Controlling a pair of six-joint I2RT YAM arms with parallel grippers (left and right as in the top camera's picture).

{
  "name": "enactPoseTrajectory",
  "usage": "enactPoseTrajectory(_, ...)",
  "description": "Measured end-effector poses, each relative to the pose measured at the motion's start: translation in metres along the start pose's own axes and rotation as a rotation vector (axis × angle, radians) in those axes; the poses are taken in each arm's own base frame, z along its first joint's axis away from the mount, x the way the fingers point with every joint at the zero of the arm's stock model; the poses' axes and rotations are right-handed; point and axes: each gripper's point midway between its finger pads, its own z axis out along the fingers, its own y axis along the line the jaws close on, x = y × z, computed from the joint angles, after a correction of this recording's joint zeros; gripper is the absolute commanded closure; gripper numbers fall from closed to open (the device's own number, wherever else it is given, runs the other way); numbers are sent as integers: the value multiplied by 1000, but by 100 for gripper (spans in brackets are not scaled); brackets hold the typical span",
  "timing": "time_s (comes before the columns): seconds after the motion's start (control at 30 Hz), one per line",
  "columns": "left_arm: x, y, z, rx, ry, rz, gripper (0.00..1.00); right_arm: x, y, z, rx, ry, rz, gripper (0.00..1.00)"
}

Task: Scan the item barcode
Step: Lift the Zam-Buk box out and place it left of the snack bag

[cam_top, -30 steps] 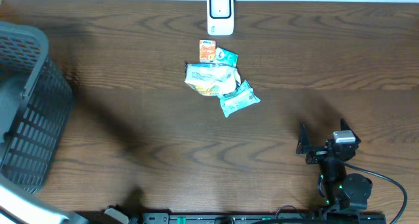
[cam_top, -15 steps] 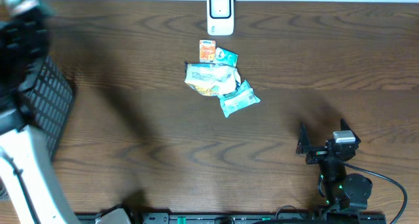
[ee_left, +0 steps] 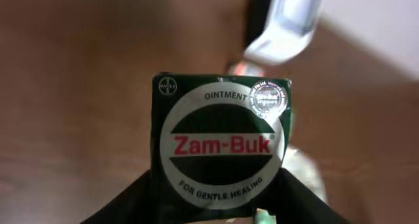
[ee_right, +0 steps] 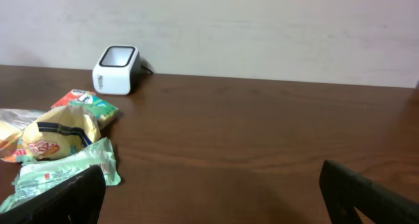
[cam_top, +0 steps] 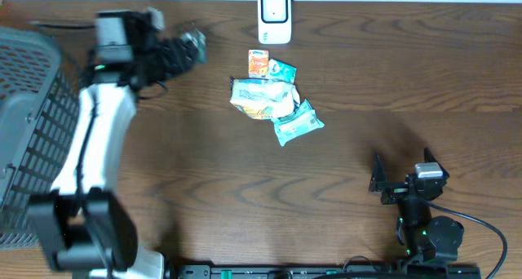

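Left arm swung in with the box, just short of the scanner.
Within the last second the left gripper (cam_top: 186,47) came from the basket (cam_top: 33,132) side to the table's far edge. Its fingers pinched a green box (ee_left: 222,152), held in the air left of the scanner (cam_top: 275,18), so presenting the barcode looked next. The box face read "Zam-Buk", "OINTMENT", "FOR GENTLE HEALING", with a Bayer cross; no barcode showed. The right gripper (cam_top: 401,170) sat unmoved, spread and empty.
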Motion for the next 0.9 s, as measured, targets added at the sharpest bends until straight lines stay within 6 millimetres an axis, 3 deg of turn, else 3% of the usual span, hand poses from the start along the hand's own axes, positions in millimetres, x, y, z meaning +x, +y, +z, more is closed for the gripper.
enactPoseTrajectory(0.13, 30, 8, 36, -58, 109, 3, 48, 0, 0, 0, 0, 0, 0, 1)
enactPoseTrajectory(0.23, 48, 7, 54, -79, 167, 16, 36, 0, 0, 0, 0, 0, 0, 1)
enactPoseTrajectory(0.33, 59, 2, 63, -83, 195, 48, 27, 0, 0, 0, 0, 0, 0, 1)
enactPoseTrajectory(0.5, 58, 5, 65, -137, 178, 88, 14, 0, 0, 0, 0, 0, 0, 1)
enactPoseTrajectory(0.73, 41, 20, 52, -186, 123, 98, 13, 0, 0, 0, 0, 0, 0, 1)
enactPoseTrajectory(0.77, 35, 19, 46, -185, 102, 100, 12, 0, 0, 0, -1, 0, 0, 1)
enactPoseTrajectory(0.8, 27, 18, 36, -182, 73, 102, 3, 0, 0, 0, 0, 0, 0, 1)
enactPoseTrajectory(0.9, -7, 13, -6, -174, -63, 114, 2, 0, 0, 0, 0, 0, 0, 1)
